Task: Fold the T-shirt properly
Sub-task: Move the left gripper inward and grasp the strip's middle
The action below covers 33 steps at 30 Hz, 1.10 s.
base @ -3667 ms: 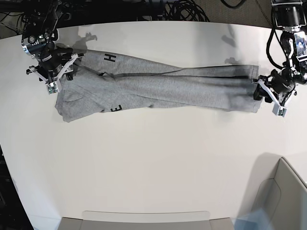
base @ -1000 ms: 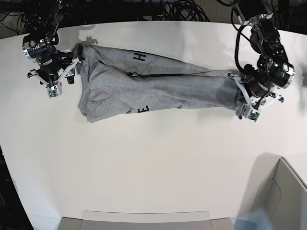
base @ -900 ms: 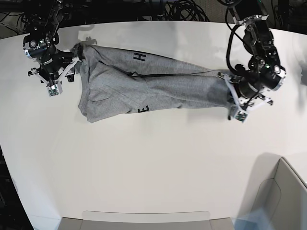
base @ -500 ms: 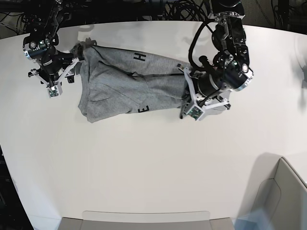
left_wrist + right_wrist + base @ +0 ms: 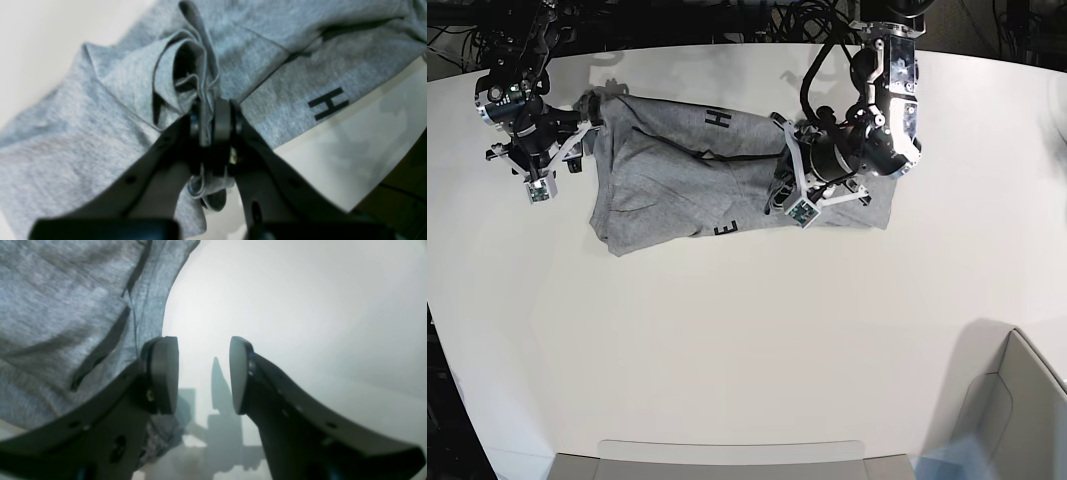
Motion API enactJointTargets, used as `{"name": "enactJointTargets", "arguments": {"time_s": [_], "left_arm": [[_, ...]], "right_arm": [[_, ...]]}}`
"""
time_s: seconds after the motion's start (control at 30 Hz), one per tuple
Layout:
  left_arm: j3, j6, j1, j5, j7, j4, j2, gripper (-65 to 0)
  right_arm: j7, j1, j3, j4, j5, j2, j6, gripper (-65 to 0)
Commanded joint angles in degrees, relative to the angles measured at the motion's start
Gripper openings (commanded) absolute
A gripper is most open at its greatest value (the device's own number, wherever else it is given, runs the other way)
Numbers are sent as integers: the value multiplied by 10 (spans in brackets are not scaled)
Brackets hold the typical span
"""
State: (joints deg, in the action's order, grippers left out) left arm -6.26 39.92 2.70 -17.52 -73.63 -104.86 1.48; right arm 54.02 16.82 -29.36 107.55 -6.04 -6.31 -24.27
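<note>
Overhead, white table (image 5: 727, 340) carries grey T-shirt (image 5: 667, 180); left gripper (image 5: 210, 120) clamps its bunched hem, right gripper (image 5: 203, 376) spread, empty.

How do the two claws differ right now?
The left gripper is clamped shut on a bunched fold of the T-shirt; the right gripper stands open with nothing between its pads. The left sits over the middle of the shirt, the right at the shirt's edge over the bare table. Both have dark fingers.
</note>
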Motion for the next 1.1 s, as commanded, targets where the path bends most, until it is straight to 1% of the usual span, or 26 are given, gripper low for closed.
{"name": "enactJointTargets", "arguments": {"time_s": [0.0, 0.1, 0.27, 0.4, 0.6, 0.63, 0.77, 0.8, 0.83, 0.87, 0.93, 1.07], "left_arm": [[1, 1, -9, -8, 15, -5, -1, -650], [2, 1, -12, -8, 20, -4, -2, -650], [0, 1, -15, -8, 20, -6, -15, -650], [-3, -18, -31, -10, 20, -2, -18, -650], [1, -20, -34, -9, 13, -2, -17, -650], [1, -20, -34, -9, 13, -3, -17, -625], [-2, -17, -34, -11, 13, -5, -17, -449], [-2, -15, -35, -11, 13, -6, -17, -415], [-3, -14, -39, -12, 13, -7, -19, -387], [-3, -13, -47, -12, 13, -8, -21, -376], [-3, -13, -56, -12, 13, -15, -28, -396], [2, -13, -58, -13, 14, -43, -48, -488]], "right_arm": [[-11, -4, -2, 9, -4, -5, -2, -398], [-11, -4, -2, 9, -4, -5, -2, -398], [-11, -3, -2, 9, -4, -5, -2, -398], [-11, -3, -2, 9, -4, -5, -2, -398], [-11, -4, -2, 8, -4, -5, -2, -397], [-11, -4, -2, 8, -4, -5, -2, -397], [-11, -5, -2, 8, -7, -5, -2, -396], [-11, -5, -2, 8, -7, -4, -2, -396], [-11, -7, -2, 8, -7, -4, -2, -396], [-11, -10, -2, 8, -7, -4, -2, -396], [-11, -13, -3, 8, -7, -4, -2, -396], [-11, -13, -3, 8, -8, -4, -2, -396]]}}
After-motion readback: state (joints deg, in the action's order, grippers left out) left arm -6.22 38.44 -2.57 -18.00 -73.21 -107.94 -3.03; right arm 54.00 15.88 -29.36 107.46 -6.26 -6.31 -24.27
